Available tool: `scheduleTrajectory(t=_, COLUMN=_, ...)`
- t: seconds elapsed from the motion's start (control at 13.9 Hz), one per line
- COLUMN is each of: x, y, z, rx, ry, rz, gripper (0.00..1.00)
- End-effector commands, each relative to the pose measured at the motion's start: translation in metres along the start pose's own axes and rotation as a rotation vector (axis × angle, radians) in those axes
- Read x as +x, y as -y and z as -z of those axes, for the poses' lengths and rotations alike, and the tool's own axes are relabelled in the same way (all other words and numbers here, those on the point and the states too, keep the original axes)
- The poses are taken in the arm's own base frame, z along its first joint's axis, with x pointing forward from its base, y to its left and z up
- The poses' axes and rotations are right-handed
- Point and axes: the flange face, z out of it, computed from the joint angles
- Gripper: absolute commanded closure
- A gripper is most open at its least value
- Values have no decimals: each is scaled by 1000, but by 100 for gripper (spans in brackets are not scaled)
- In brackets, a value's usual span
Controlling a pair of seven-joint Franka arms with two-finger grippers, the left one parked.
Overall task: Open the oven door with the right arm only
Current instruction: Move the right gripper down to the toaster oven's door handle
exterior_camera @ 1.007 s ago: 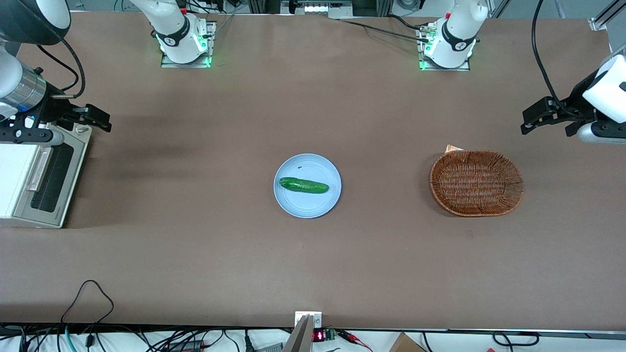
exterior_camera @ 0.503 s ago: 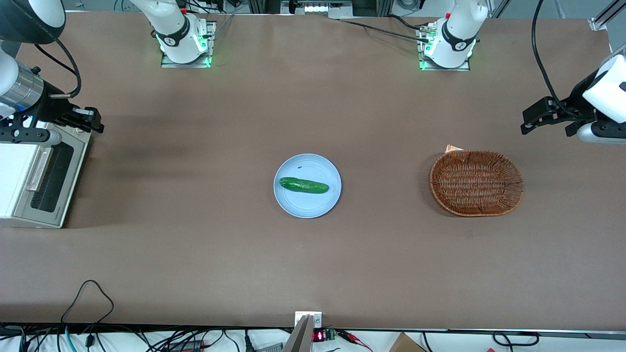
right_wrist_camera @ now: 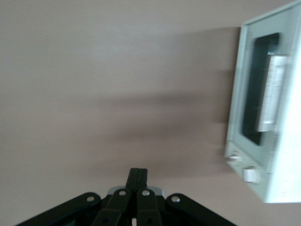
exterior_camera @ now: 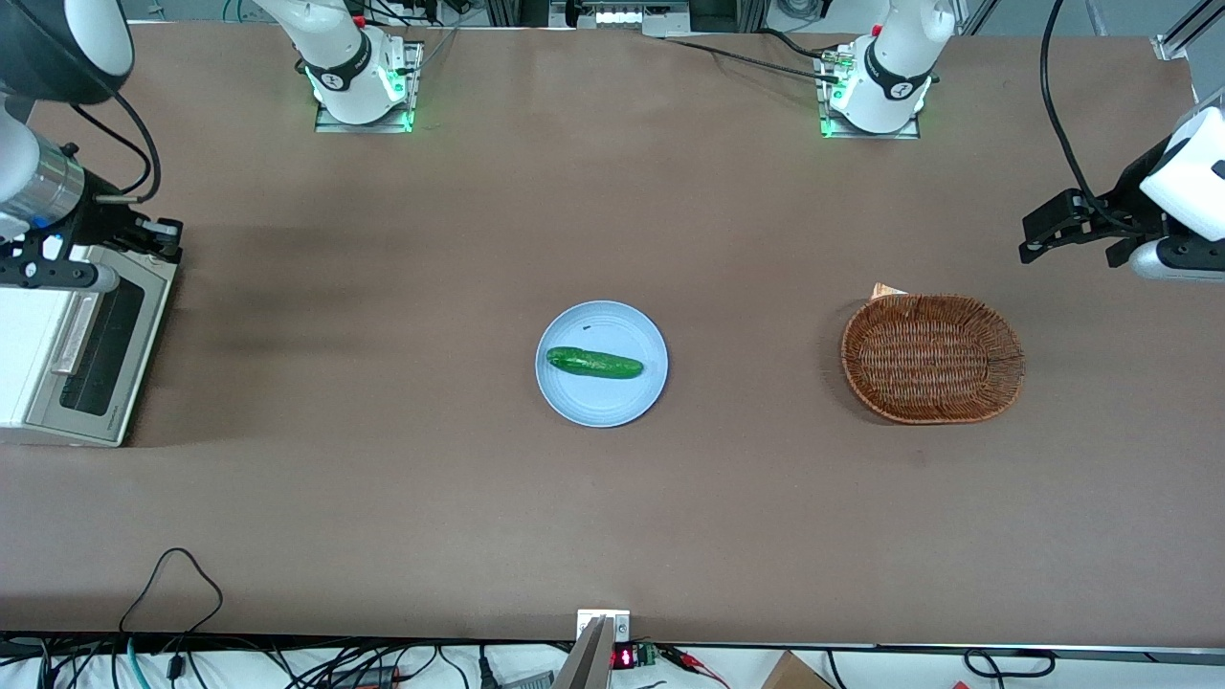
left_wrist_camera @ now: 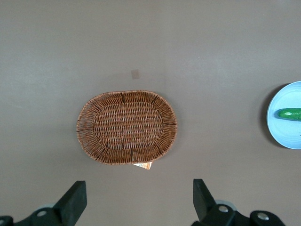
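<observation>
The oven [exterior_camera: 67, 349] was found at the working arm's end of the desk [exterior_camera: 612, 498], standing on the brown surface with its silver front turned toward the middle of the desk. The oven door [exterior_camera: 96, 349] was seen shut against the front, with its dark glass window and the silver bar handle [exterior_camera: 77, 330] lying along its upper edge. In the right wrist view the same door [right_wrist_camera: 256, 89] was seen closed, and two pale knobs [right_wrist_camera: 242, 167] were placed beside it on the front panel.

The right arm [exterior_camera: 38, 182] was held above the end of the oven that lies farther from the front camera. Its hand [exterior_camera: 158, 237] was positioned above the oven's corner near the knobs, and it was not touching the handle. In the right wrist view the hand [right_wrist_camera: 138, 181] was seen with its two fingers [right_wrist_camera: 133, 179] pressed together, so it was fully closed, and nothing was held between them.

A blue plate [exterior_camera: 579, 397] with a cucumber [exterior_camera: 593, 363] on it was placed in the middle of the desk, well apart from the oven. A wicker basket [exterior_camera: 931, 358] was lying toward the parked arm's end.
</observation>
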Motion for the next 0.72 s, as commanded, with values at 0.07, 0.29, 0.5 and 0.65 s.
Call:
scheduleTrajectory(t=0.07, x=27, y=-34, z=-35, rx=-168, ry=-1, rz=-75, gripper=100)
scheduleTrajectory(t=0.29, x=43, y=-44, z=-72, rx=-336, ry=17, rz=-165, gripper=100)
scheduleTrajectory(t=0.5, x=56, y=-64, z=-107, rx=-492, ry=20, rz=-206, gripper=100)
scheduleTrajectory(t=0.65, x=67, y=-76, z=-128, rx=-523, ry=-22, rz=-256, gripper=100)
